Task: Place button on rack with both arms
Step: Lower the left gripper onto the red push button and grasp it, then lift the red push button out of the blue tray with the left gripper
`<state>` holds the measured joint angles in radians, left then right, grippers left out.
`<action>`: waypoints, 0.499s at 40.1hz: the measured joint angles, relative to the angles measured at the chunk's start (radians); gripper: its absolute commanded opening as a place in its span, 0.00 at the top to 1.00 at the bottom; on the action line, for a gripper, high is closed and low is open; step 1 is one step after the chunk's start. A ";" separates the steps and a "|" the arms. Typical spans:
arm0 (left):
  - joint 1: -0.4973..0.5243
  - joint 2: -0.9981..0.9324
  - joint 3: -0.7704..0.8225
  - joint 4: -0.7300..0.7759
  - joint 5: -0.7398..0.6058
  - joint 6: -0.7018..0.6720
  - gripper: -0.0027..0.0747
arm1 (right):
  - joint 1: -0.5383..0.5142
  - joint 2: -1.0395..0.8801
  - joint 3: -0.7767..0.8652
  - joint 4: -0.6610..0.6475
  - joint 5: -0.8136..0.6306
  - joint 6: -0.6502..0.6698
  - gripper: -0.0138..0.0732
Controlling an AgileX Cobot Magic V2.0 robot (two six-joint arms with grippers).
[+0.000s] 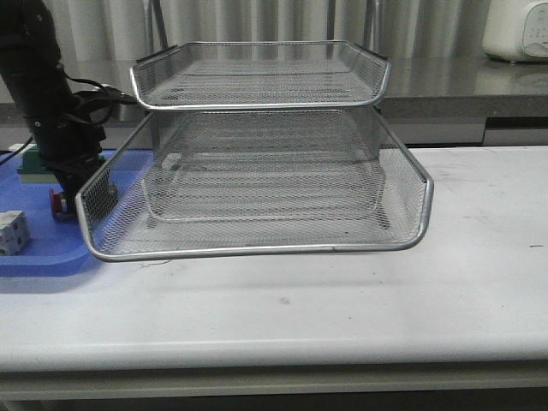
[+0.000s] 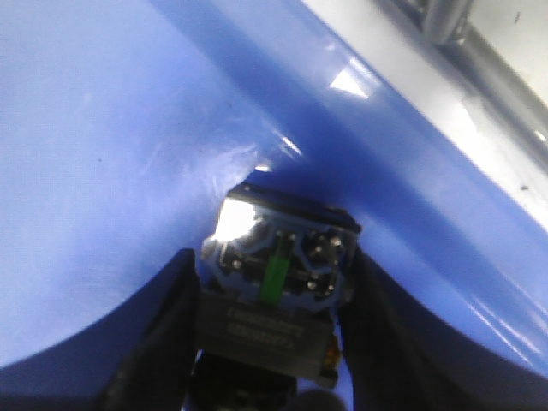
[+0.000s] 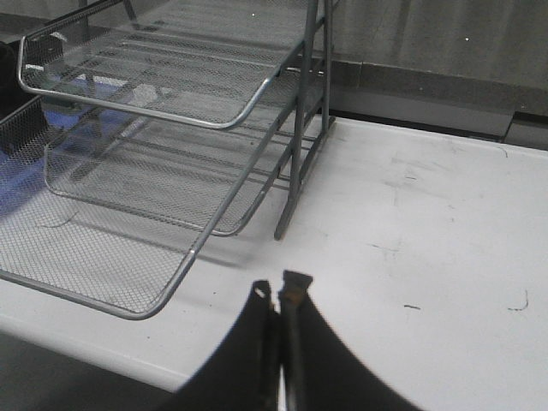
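Note:
The button (image 2: 278, 274) lies on the blue tray, its black-blue body with a green strip between my left gripper's (image 2: 272, 261) fingers, which are closing on it. In the front view the left gripper (image 1: 70, 184) is down on the tray left of the rack (image 1: 257, 104), and the button's red head (image 1: 56, 205) shows just beside it. The three-tier wire rack stands mid-table and also shows in the right wrist view (image 3: 171, 120). My right gripper (image 3: 281, 289) is shut and empty above the white table, right of the rack; it is out of the front view.
The flat blue tray (image 1: 43, 250) lies at the left, against the rack's lowest tier. On it are a white block (image 1: 12, 233) and a green block (image 1: 32, 163). A white appliance (image 1: 518, 30) stands on the back counter. The table's front edge is near.

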<state>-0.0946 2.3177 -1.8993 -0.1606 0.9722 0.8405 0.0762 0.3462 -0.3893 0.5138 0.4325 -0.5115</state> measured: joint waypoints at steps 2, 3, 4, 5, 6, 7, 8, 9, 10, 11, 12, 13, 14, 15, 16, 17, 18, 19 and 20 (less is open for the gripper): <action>0.000 0.000 0.000 0.000 0.000 0.000 0.72 | 0.000 0.000 0.000 0.000 0.000 0.000 0.91; 0.000 0.000 0.000 0.000 0.000 0.000 0.73 | 0.000 0.000 0.000 0.000 0.000 0.000 0.91; 0.000 0.000 0.000 0.000 0.000 0.000 0.74 | 0.000 0.000 0.000 0.000 0.000 0.000 0.91; 0.000 0.000 0.000 0.000 0.000 0.000 0.75 | 0.000 0.000 0.000 0.000 0.000 0.000 0.91; 0.000 0.000 0.000 0.000 0.000 0.000 0.76 | 0.000 0.000 0.000 0.000 0.000 0.000 0.91; 0.000 0.000 0.000 0.000 0.000 0.000 0.77 | 0.000 0.000 0.000 0.000 0.000 0.000 0.91; 0.002 0.000 0.000 0.000 0.000 0.000 0.77 | 0.000 0.000 0.000 0.000 0.000 0.000 0.91; 0.004 0.000 0.000 -0.002 0.000 0.000 0.77 | 0.000 0.000 0.000 0.000 0.000 0.000 0.91; 0.004 0.000 0.000 -0.002 0.000 0.000 0.77 | 0.000 0.000 0.000 0.000 0.000 0.000 0.91; 0.008 0.000 0.000 -0.002 0.003 0.000 0.77 | 0.000 0.000 0.000 0.000 0.000 0.000 0.91; 0.010 0.000 0.000 -0.002 0.006 0.000 0.77 | 0.000 0.000 0.000 0.000 0.000 0.000 0.91; 0.012 -0.002 0.000 -0.002 0.013 0.000 0.77 | 0.000 0.000 0.000 0.000 0.000 0.000 0.91; 0.015 -0.004 0.000 -0.002 0.020 -0.002 0.77 | 0.000 0.000 0.000 0.000 0.000 0.000 0.91; 0.021 -0.006 0.000 -0.002 0.027 -0.004 0.77 | 0.000 0.000 0.000 0.000 0.000 0.000 0.91; 0.028 -0.011 0.000 -0.002 0.036 -0.009 0.77 | 0.000 0.000 0.000 0.000 0.000 0.000 0.91; 0.034 -0.017 0.000 -0.002 0.043 -0.011 0.77 | 0.000 0.000 0.000 0.000 0.000 0.000 0.91; 0.042 -0.026 0.000 -0.002 0.050 -0.013 0.77 | 0.000 0.000 0.000 0.000 0.000 0.000 0.91; 0.048 -0.033 0.000 -0.002 0.056 -0.018 0.77 | 0.000 0.000 0.000 0.000 0.000 0.000 0.91; 0.056 -0.041 0.000 -0.002 0.062 -0.020 0.77 | 0.000 0.000 0.000 0.000 0.000 0.000 0.91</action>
<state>-0.0391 2.2764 -1.8993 -0.1630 1.0339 0.8203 0.0762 0.3462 -0.3893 0.5138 0.4325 -0.5115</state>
